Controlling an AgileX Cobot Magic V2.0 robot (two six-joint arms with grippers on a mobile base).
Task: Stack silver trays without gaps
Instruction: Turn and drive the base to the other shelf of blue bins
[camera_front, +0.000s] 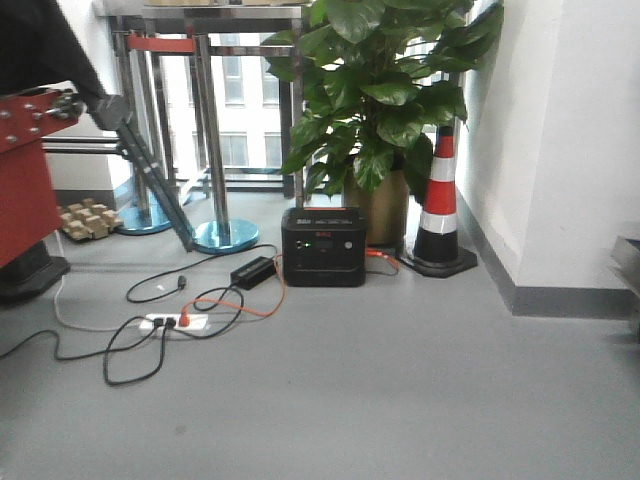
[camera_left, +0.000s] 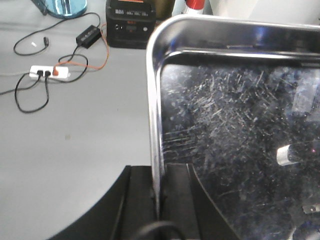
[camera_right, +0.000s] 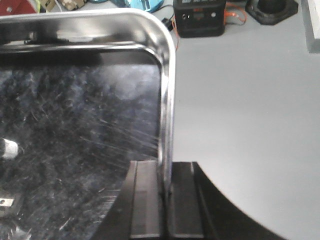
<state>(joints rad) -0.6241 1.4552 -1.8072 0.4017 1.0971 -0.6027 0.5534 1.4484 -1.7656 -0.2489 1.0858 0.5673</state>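
Left wrist-mounted: power strip (camera_left: 49, 72) left of silver tray (camera_left: 154, 100)

Site: indoor common area of an office-type building, doubling as an improvised test space.

Evidence:
- Building: plain grey floor (camera_front: 400, 400), white wall (camera_front: 560, 120) with grey skirting (camera_front: 570, 300), and a tall window (camera_front: 245, 110) facing another windowed facade.
- Lobby fittings: large potted plant (camera_front: 380, 90), chrome queue posts (camera_front: 210, 130) with a red belt (camera_front: 160, 44), striped traffic cone (camera_front: 440, 200).
- Test-space signs: portable power station (camera_front: 323, 245), charger brick (camera_front: 252, 271) and power strip (camera_front: 175, 322) on the floor, with loose cables (camera_front: 130, 370) trailing between them.
- Red equipment (camera_front: 25, 170) at left edge; type unclear.
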